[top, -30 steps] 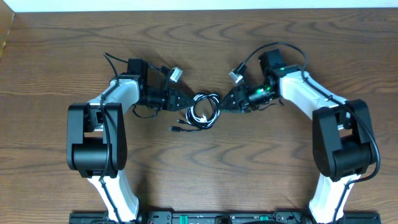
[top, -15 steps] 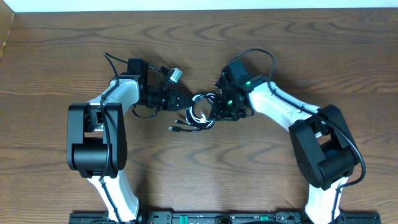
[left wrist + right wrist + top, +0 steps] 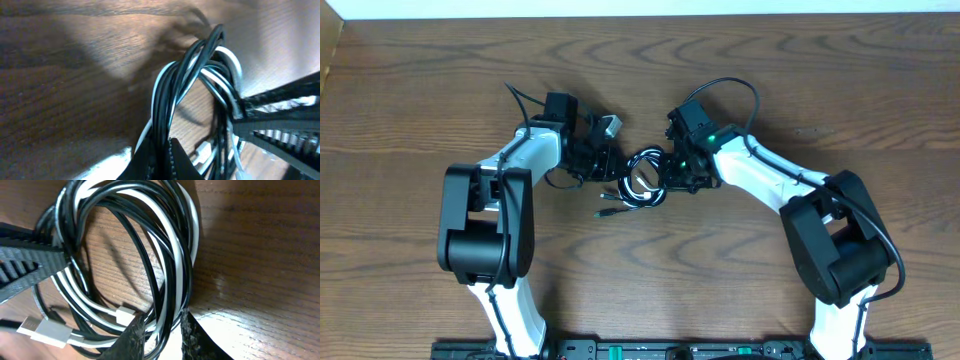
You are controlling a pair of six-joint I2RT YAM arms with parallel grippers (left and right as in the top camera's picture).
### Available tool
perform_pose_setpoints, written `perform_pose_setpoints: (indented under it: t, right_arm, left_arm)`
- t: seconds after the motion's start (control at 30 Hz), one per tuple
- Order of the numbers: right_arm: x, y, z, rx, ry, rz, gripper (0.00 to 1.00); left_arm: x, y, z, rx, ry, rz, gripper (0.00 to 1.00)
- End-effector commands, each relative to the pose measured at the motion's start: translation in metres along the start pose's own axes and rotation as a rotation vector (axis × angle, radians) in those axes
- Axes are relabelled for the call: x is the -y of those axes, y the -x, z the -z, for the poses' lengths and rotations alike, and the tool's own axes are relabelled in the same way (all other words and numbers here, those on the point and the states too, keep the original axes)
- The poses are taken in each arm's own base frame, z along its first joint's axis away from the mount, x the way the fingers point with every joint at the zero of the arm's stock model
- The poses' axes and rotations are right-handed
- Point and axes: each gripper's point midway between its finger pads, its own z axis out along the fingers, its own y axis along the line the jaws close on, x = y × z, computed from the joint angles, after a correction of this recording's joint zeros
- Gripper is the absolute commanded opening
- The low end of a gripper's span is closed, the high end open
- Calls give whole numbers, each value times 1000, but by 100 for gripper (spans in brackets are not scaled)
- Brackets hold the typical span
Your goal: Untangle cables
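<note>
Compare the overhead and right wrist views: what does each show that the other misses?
Only overhead: the left arm and right arm whole, meeting over the table, and a black plug end lying outside the coil. Only right wrist: single strands, a white plug inside the coil, and the right gripper with a finger either side of a few strands; whether it pinches them is unclear. Both: the cable bundle, black and white coiled together, with the left gripper on the side opposite the right gripper.
</note>
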Motion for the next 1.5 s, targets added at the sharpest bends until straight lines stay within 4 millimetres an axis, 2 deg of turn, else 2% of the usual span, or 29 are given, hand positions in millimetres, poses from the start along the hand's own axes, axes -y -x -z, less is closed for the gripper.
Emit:
perform_pose_setpoints:
  t: [0.0, 0.13, 0.27, 0.47, 0.83, 1.1, 1.47]
  right_arm:
    - [-9, -3, 2, -30, 73, -15, 19]
    - [-9, -5, 2, -41, 85, 15, 19]
    - [-16, -5, 10, -77, 196, 35, 22]
    - [-1, -3, 15, -95, 213, -21, 23]
    - [-4, -3, 25, -126, 325, -14, 24]
    - [-6, -14, 10, -158, 388, -24, 23]
    - [-7, -8, -2, -95, 432, -38, 22]
  left_arm:
    - [-8, -6, -6, -25, 62, 19, 8]
    - [-16, -6, -5, -26, 112, 22, 7]
    - [-18, -6, -5, -24, 122, 20, 7]
    - [-18, -6, -5, -24, 122, 20, 7]
    - [-18, -6, -5, -24, 122, 19, 7]
    - [-18, -6, -5, -24, 121, 20, 7]
    - [-18, -6, -5, -24, 121, 20, 7]
